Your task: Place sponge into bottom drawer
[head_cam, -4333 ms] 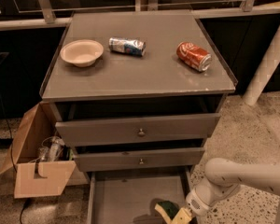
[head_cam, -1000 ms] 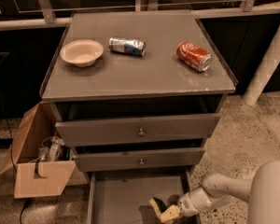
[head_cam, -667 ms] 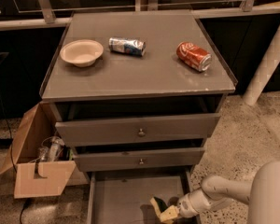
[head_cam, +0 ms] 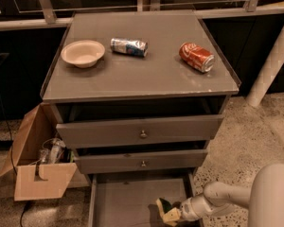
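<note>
Lower now, gripper (head_cam: 177, 215) stays clamped on sponge (head_cam: 165, 210) inside open bottom drawer (head_cam: 127, 200).

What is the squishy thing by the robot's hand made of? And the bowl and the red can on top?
The sponge, at the gripper over the bottom drawer, looks like soft dark green foam. The bowl is matte cream, perhaps paper pulp or plastic. The red can looks like thin printed metal, with a shiny silver end.

Single high view, angled down at cabinet (head_cam: 142, 74) front; pincer (head_cam: 176, 215) low right, over bottom drawer (head_cam: 128, 205).
</note>
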### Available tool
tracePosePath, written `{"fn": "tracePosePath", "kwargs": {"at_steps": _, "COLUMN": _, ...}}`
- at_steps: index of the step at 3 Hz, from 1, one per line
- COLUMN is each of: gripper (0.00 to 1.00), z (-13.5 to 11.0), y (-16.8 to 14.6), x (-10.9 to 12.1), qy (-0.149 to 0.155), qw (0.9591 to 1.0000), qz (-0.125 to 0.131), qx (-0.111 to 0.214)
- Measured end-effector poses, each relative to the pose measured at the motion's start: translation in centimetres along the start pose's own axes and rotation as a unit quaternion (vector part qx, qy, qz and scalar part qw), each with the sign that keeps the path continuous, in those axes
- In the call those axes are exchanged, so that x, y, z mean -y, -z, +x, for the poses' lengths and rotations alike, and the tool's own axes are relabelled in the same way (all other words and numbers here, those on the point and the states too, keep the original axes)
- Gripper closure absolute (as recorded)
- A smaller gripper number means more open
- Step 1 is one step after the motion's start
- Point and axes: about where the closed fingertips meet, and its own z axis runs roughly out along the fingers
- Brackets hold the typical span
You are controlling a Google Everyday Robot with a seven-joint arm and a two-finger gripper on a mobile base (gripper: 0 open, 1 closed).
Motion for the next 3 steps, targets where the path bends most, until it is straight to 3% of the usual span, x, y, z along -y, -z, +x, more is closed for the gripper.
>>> {"fn": "tracePosePath", "kwargs": {"at_steps": 1, "gripper": 1.0, "z": 0.5, "y": -1.5, "x": 1.5, "qy": -0.024, "qw": 0.9996, "qz": 0.002, "qx": -0.011}}
{"fn": "tracePosePath", "kwargs": {"at_steps": 3, "gripper": 1.0, "z": 1.1, "y": -2.6, "x": 1.8, "qy": -0.037, "qw": 0.9992, "qz": 0.008, "qx": -0.012}}
